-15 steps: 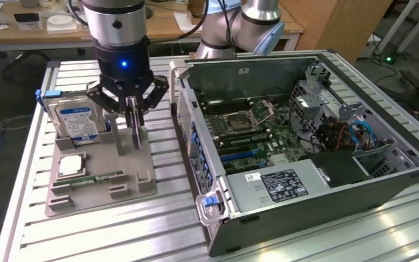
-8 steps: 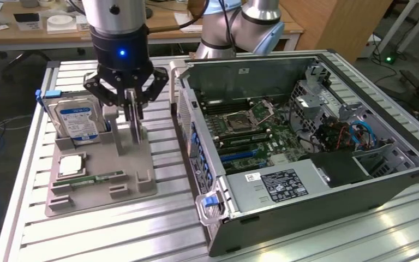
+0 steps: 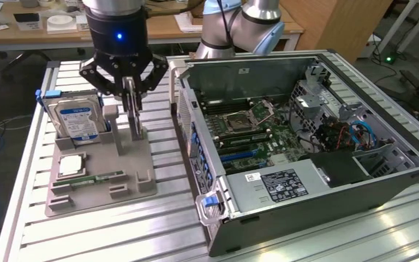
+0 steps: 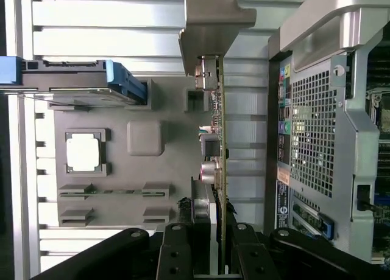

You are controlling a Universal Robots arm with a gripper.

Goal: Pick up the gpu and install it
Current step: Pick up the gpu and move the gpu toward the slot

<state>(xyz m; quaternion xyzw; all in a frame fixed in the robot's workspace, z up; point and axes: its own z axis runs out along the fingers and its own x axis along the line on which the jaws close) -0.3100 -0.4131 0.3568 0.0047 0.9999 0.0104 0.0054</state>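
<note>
A table (image 3: 85, 234) of ribbed aluminium slats carried everything. On it, filling the exterior view's right half, lay a large grey metal computer case (image 3: 282, 232) (image 4: 317, 128) with its side open, so the green motherboard inside showed.

In the exterior view's left half sat a flat grey plastic holder tray (image 3: 133, 169) (image 4: 170, 122), just beside the case but not touching it. At the tray's far corner, toward the upper left of that frame, a boxy silver hard drive (image 3: 78, 120) (image 4: 79, 79) with a blue-white label and blue side rails stood on edge in its slot.

The gpu (image 3: 135, 123) (image 4: 220, 140), a thin dark circuit card with a silvery metal end bracket, stood upright on the tray between the hard drive and the case, its lower edge down at the tray (whether it rested in its slot or was just clear of it could not be told).

The black tool (image 3: 131, 93) (image 4: 220, 243) hung straight above it at the upper left of the exterior view, its two fingers pressed together on the card's upper edge from either side.

Nearer the frame's lower left, a small square silver processor chip (image 3: 71, 164) (image 4: 82, 153) lay flat in a recess. Just beside it, a narrow green memory stick (image 3: 96, 178) (image 4: 113, 191) sat in its groove.
</note>
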